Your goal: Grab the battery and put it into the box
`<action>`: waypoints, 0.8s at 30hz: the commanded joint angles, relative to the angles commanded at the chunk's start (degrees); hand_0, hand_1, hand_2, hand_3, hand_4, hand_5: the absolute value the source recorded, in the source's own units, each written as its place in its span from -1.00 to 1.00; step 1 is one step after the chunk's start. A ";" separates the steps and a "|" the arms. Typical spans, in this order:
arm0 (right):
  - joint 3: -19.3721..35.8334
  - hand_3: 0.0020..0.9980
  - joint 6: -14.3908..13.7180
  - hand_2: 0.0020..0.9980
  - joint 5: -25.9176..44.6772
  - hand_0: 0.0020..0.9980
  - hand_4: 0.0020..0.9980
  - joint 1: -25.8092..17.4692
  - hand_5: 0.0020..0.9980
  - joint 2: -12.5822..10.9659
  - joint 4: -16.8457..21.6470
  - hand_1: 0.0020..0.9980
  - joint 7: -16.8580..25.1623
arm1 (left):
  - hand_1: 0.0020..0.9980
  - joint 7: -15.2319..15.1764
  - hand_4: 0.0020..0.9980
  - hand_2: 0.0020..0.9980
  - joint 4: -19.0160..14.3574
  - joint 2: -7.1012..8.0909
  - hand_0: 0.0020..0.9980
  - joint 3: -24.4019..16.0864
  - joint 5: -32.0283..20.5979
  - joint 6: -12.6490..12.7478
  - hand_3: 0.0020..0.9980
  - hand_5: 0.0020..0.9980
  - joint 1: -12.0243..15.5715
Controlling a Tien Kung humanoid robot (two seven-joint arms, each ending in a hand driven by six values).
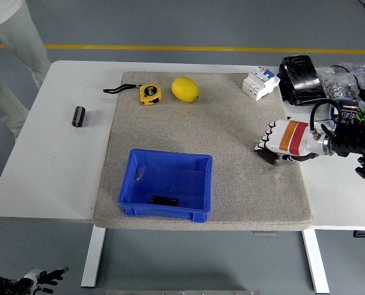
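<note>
A blue box (198, 165) stands on the grey mat near the table's front edge. A black block-shaped battery (164, 200) lies inside it at the front wall. A second small black cylinder (78, 116) lies on the white table at the left, off the mat. My right hand (270, 145) is white with a red-orange band. It hovers low over the mat's right edge, well to the right of the box, fingers closing on a small dark block. My left hand (46, 278) hangs below the table at the bottom left corner, fingers spread.
A yellow tape measure (149, 93) and a lemon (185, 89) lie at the mat's back. A white breaker (260, 82), a black wrapped block (301, 79) and cables sit at the back right. A person's legs (10, 67) show at the top left.
</note>
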 joint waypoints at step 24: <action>1.75 0.97 8.43 0.74 1.47 0.66 0.98 1.42 -0.87 -1.51 2.93 0.53 1.96 | 0.51 0.23 0.46 0.59 -0.03 0.41 0.50 -0.91 1.21 -0.32 0.30 0.28 0.80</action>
